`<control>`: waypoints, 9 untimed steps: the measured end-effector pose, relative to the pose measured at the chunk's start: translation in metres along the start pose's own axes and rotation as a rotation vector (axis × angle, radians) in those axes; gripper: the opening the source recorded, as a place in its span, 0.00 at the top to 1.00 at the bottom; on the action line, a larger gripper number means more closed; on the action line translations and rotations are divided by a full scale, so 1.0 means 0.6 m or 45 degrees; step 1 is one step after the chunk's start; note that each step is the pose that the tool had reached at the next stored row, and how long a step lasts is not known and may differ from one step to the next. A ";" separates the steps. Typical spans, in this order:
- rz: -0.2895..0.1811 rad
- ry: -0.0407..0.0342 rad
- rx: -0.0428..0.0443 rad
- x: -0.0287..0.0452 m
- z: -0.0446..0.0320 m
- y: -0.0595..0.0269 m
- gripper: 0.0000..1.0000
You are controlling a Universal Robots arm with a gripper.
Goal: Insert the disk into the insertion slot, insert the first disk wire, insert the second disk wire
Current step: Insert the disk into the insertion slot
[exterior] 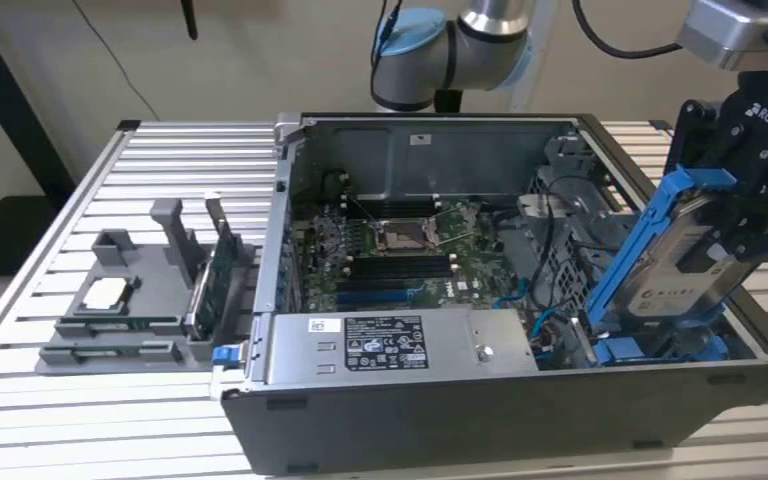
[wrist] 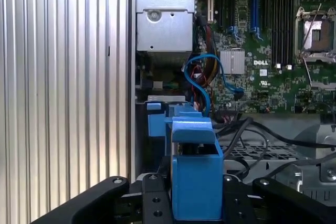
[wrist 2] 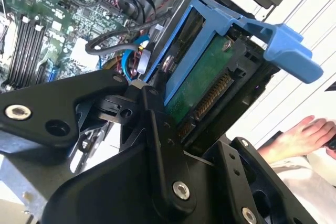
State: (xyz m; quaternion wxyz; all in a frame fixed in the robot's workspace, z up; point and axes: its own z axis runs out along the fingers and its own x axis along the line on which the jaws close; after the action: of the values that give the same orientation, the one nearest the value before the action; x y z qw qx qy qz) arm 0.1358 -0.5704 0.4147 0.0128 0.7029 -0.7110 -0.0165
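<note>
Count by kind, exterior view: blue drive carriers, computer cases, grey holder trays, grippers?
Blue drive carriers: 2 (the disk, held by the gripper; second carrier seated in the computer case)
Computer case: 1
Grey holder tray: 1
Gripper: 1
Total: 5

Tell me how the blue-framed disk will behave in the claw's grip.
The disk is probably stiff and rather heavy for its size, given its metal body. Held tilted by the claw, it might pivot if the grip is loose. Its bare circuit board and connector pins look knock-sensitive, so bumps against the case seem risky.
</note>
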 end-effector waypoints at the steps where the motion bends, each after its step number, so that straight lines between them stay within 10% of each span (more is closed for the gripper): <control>1: 0.000 -0.0006 0.000 0.000 0.001 0.000 0.67; 9: 0.000 -0.0014 0.000 0.000 0.013 -0.001 0.67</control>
State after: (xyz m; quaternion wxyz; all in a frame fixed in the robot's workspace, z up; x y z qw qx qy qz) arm 0.1360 -0.5704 0.4068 0.0124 0.7030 -0.7109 -0.0169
